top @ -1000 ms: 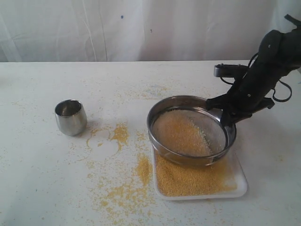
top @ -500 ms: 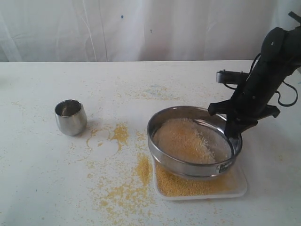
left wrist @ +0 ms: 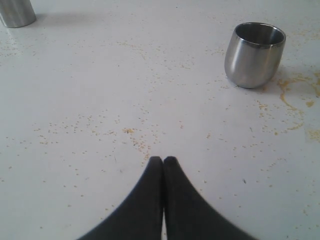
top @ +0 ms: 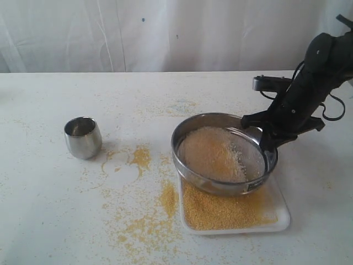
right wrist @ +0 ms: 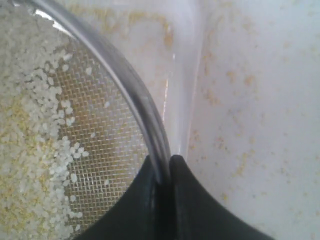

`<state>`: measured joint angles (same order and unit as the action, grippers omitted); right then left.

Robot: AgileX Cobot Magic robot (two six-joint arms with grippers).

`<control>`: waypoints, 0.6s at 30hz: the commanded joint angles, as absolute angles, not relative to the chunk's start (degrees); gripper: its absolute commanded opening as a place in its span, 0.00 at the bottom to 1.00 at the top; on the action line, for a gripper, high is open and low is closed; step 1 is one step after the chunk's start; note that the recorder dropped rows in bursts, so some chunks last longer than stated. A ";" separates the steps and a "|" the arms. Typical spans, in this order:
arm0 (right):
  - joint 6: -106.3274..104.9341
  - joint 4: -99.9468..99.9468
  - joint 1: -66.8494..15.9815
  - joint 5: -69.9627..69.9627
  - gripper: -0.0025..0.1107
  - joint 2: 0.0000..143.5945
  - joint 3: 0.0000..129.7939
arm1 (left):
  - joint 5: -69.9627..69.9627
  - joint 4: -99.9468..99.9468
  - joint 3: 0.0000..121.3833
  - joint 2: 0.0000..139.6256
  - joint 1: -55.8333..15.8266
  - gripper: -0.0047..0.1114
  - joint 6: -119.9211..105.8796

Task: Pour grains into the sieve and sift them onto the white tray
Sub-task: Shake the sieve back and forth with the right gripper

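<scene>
Right gripper (right wrist: 164, 163) clamping rim of round shiny steel sieve (top: 219, 188), sandy golden grains (top: 209, 154) inside, left gripper (left wrist: 163, 160) closed, empty.

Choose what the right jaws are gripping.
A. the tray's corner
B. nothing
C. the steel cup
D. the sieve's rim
D: in the right wrist view the right jaws are shut on the rim of the sieve, held over the tray.
</scene>
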<state>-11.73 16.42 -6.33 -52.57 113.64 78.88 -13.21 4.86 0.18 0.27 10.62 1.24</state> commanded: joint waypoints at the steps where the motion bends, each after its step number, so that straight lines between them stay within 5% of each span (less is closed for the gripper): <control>1: -10.94 18.91 -6.56 -63.87 0.02 111.87 78.05 | -13.23 5.03 0.00 0.00 10.70 0.04 1.27; 6: -15.94 16.93 -6.66 -50.15 0.02 112.50 77.91 | -13.23 5.03 0.00 0.00 10.70 0.04 1.27; 11: -11.19 17.05 -6.42 -60.14 0.02 112.38 77.03 | -13.23 5.03 0.00 0.00 10.70 0.04 1.27; 14: -14.79 16.10 -6.24 -47.20 0.02 112.89 76.89 | -13.23 5.03 0.00 0.00 10.70 0.04 1.27; 18: -7.60 16.00 -5.84 -59.45 0.02 112.18 77.21 | -13.23 5.03 0.00 0.00 10.70 0.04 1.27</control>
